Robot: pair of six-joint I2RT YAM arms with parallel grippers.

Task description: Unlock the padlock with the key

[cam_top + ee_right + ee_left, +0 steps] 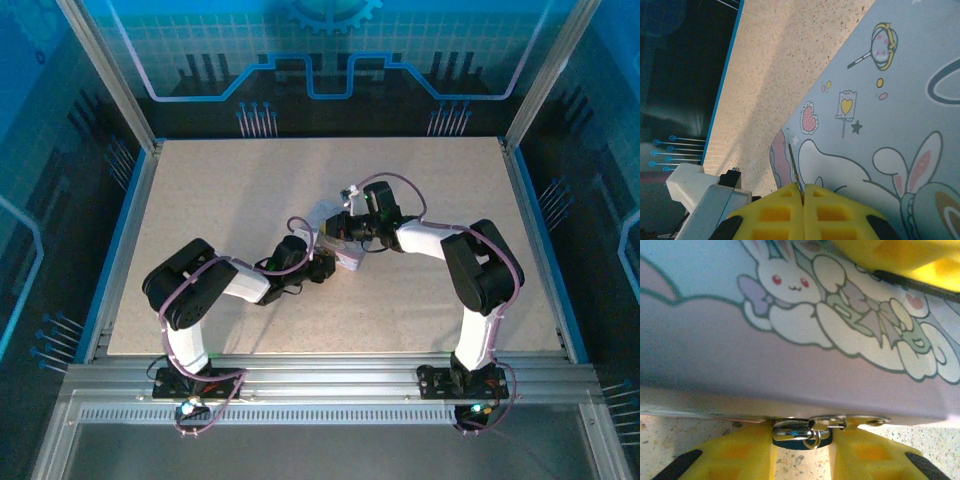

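Padlock first: you'll find it hanging at the lower edge of the tin box, a small shiny metal lump whose outline is blurred so close to the left wrist camera. Going from the biggest thing down, the speckled table carries the box near its middle, and from above you see both arms reaching in to meet over it, their wrists covering most of the box. In the left wrist view the box's pastel side with its white rabbit print takes up the upper part, cut off at the top, left and right. The left gripper has its yellow fingers on either side of the padlock and is closing on it, not yet pinching it, just under the box edge. A little metal ring hangs at the padlock's front, though you cannot tell what it belongs to. The right gripper is pressed together over the box lid, its fingers meeting on the key, a thin grey sliver that pokes out past the fingertips. The key's head is hidden between the pads, and you cannot make out its teeth
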